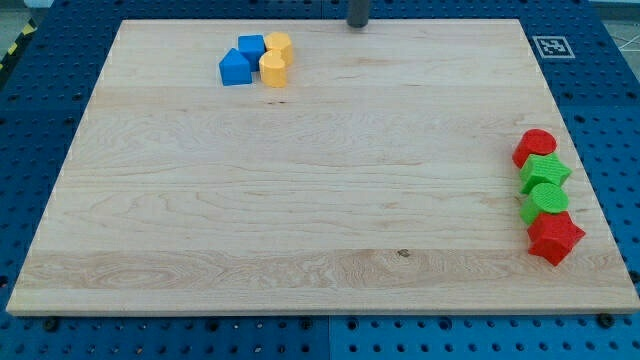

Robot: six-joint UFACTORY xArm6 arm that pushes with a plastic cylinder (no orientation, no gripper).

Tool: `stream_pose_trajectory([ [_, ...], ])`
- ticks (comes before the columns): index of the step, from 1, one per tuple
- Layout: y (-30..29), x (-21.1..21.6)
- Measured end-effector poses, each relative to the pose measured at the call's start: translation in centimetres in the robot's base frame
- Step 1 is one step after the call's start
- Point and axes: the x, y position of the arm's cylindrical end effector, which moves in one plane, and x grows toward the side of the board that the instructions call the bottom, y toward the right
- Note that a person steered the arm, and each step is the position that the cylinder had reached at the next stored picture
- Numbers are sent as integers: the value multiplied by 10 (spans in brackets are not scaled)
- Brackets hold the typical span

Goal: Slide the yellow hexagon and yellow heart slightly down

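The yellow hexagon (279, 46) and the yellow heart (273, 70) sit touching near the view's top left of the wooden board (300, 200), the heart just below the hexagon. My tip (357, 24) is at the board's top edge, to the right of and slightly above the two yellow blocks, apart from them. Only the rod's lower end shows.
Two blue blocks (251, 47) (235, 67) touch the yellow pair on its left. At the view's right edge stands a column of a red block (535, 147), a green star (545, 173), a green round block (545, 201) and a red star (554, 238).
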Motion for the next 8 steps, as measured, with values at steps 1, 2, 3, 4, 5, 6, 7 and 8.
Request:
stream_pose_trajectory([
  [1,-28,0],
  [2,-51,2],
  [3,-57,14],
  [4,-64,26],
  [5,-75,31],
  [6,-86,33],
  [7,-96,40],
  [8,-99,53],
])
